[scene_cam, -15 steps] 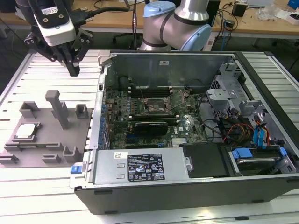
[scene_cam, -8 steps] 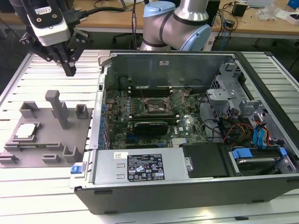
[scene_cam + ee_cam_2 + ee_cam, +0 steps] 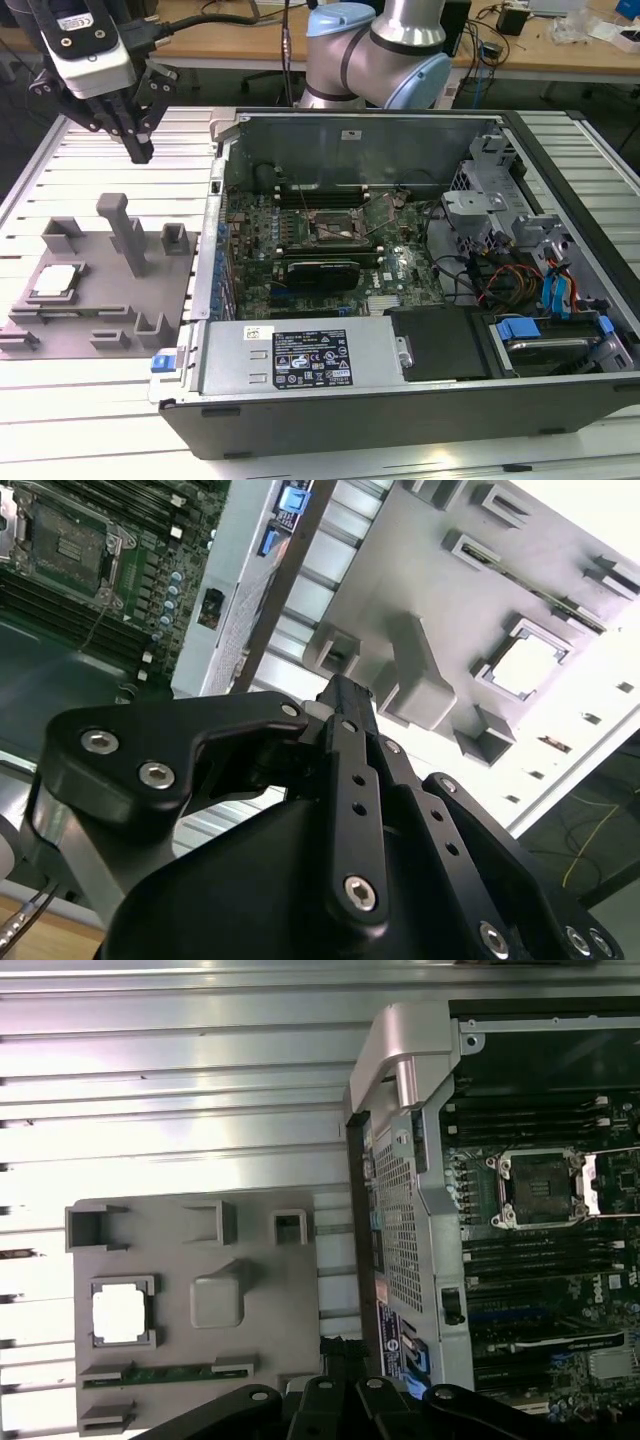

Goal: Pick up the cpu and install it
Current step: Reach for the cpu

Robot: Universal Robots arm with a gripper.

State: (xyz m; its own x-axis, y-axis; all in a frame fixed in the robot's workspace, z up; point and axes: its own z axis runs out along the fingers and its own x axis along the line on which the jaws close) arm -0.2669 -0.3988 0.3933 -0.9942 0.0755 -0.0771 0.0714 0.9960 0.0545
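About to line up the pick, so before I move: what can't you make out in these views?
cpu: its top is washed out pale in both wrist views; no corner mark readable.
Motherboard socket: contacts too small in the exterior view; cut by the frame edge in the second wrist view.
Tool: height above the grey fixture unclear.

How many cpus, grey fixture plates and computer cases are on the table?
cpu: 1
grey fixture plate: 1
open computer case: 1
Total: 3
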